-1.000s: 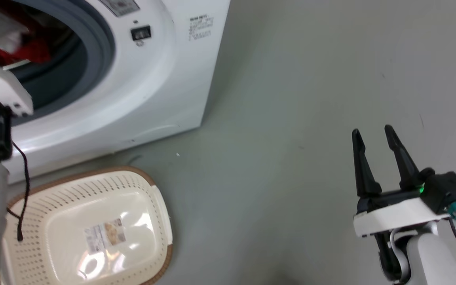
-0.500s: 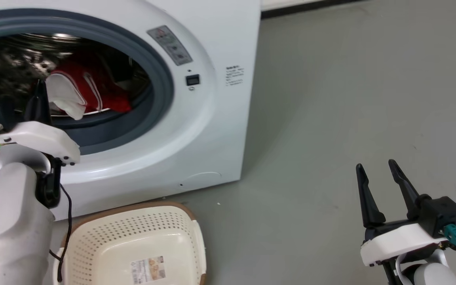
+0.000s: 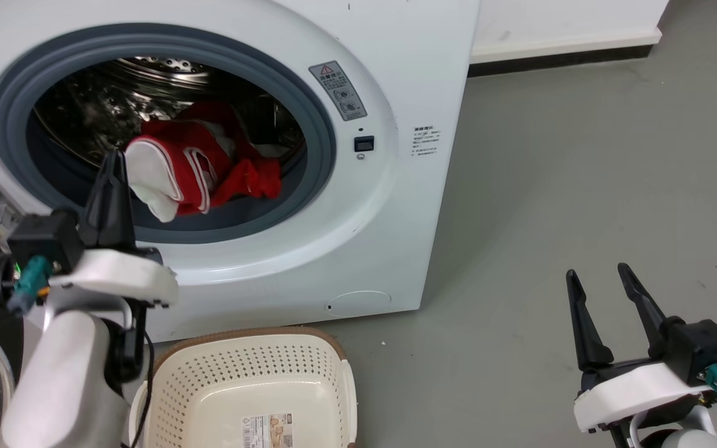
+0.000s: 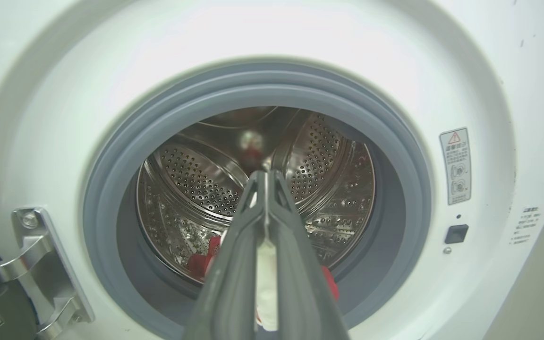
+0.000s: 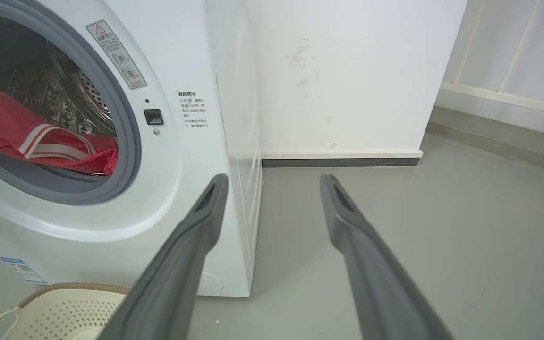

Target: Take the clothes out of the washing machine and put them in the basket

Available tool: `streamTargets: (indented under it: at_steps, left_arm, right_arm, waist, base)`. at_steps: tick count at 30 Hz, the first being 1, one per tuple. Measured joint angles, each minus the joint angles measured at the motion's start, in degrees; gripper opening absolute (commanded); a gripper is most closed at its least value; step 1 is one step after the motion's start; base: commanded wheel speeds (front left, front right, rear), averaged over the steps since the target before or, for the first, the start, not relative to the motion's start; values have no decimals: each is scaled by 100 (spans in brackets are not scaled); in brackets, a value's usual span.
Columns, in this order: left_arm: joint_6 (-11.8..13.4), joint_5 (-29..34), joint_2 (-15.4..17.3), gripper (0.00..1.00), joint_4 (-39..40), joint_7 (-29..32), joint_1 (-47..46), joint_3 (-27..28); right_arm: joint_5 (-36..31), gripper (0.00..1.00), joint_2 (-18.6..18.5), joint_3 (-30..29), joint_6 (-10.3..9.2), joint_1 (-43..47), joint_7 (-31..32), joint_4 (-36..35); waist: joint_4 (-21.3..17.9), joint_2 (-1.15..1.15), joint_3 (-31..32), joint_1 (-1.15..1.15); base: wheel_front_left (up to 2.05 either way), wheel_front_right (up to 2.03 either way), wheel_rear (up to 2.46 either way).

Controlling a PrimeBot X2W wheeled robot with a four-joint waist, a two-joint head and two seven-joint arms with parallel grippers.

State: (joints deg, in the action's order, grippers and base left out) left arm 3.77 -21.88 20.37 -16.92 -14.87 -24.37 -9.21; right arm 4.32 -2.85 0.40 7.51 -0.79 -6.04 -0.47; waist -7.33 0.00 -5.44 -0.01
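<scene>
We judge that the reach into the washing machine (image 3: 396,186) is the step in hand: the left pincer (image 3: 111,155), fingers pressed together, should open before it goes low to the clothes (image 3: 200,168), which lie at the front of the drum (image 3: 165,65), just beyond its tips. The right pincer (image 3: 598,271) stands wide, well apart; the basket (image 3: 243,335) is below.
</scene>
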Motion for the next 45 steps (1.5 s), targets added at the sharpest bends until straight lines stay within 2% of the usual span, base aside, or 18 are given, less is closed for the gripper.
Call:
streamTargets:
  at_steps: [11,15,18,23,28,35,42,45]
  left_arm:
    - [748,205,-285,0,1688,297,1763,-294]
    - [891,170,-396,0,1964,486,2408,-446]
    - [932,49,-501,0,1867,615,2843,-575]
    - [820,-192,-793,0,1221,628,3327,-840]
    - [625,-371,-978,0,276,480,3180,-894]
    - [324,-626,-1212,0,-1202,235,2279,-742]
    - [36,-824,-1191,0,-2838,69,1106,-428]
    - [-47,-864,-1123,0,-3200,48,776,-341]
  right_arm:
    - [-23,100,-2,0,0,90,111,-154]
    - [-44,100,-2,3,0,116,138,-212]
    - [-55,100,-1,11,0,112,163,-236]
    - [-63,100,-1,37,0,43,159,-275]
    - [-89,100,-1,63,0,-108,165,-318]
    - [-191,100,-2,79,0,-450,187,-485]
    - [-260,100,-2,80,0,-733,82,-626]
    - [-231,100,-2,78,0,-799,-10,-687]
  waist:
    - [176,0,61,0]
    - [246,0,3,0]
    - [295,0,-68,1]
    - [326,0,-252,1]
    - [354,0,-498,1]
    - [269,0,-1000,2]
    - [50,0,-1599,2]
    - [-28,0,-1776,2]
  base:
    - [0,0,0]
    - [0,0,0]
    - [0,0,0]
    - [0,0,0]
    - [0,0,0]
    - [0,0,0]
    - [0,0,0]
    - [0,0,0]
